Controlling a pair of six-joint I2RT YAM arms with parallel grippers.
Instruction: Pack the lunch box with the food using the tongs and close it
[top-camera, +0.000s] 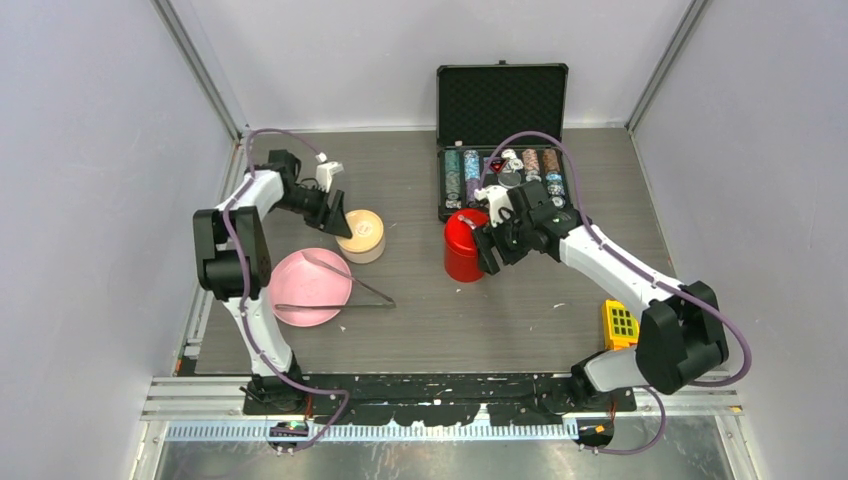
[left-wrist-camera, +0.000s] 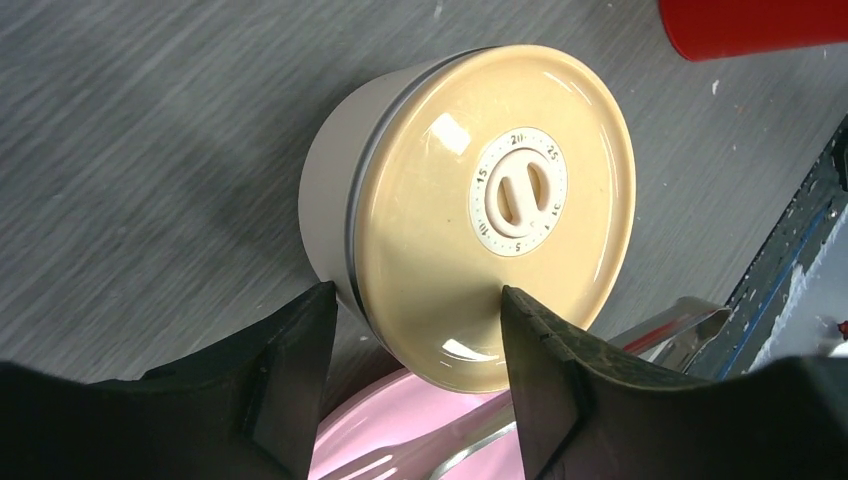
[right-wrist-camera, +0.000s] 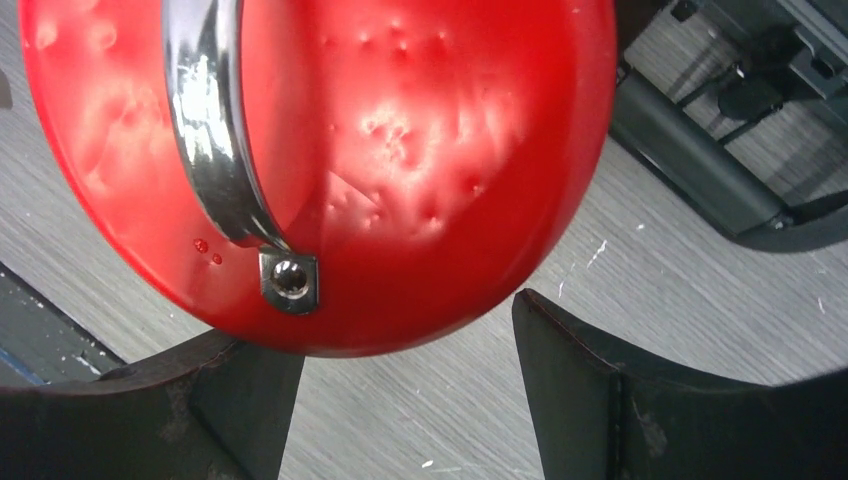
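The lunch box stands in two parts. Its cream bowl (top-camera: 361, 240) with the beige lid (left-wrist-camera: 500, 200) is left of centre. Its red canister (top-camera: 464, 246) with the chrome-handled lid (right-wrist-camera: 420, 130) is at the middle. My left gripper (left-wrist-camera: 418, 295) is open and straddles the lid's near rim, one finger by the bowl's wall (left-wrist-camera: 330, 190), the other over the lid. My right gripper (right-wrist-camera: 405, 335) is open at the canister's right side, holding nothing. The tongs (top-camera: 362, 291) lie across the pink plate (top-camera: 300, 300). The food is out of view.
An open black case of poker chips (top-camera: 500, 150) stands behind the canister, close to my right arm. A yellow block toy (top-camera: 620, 322) lies at the near right. Grey walls close in the table on three sides.
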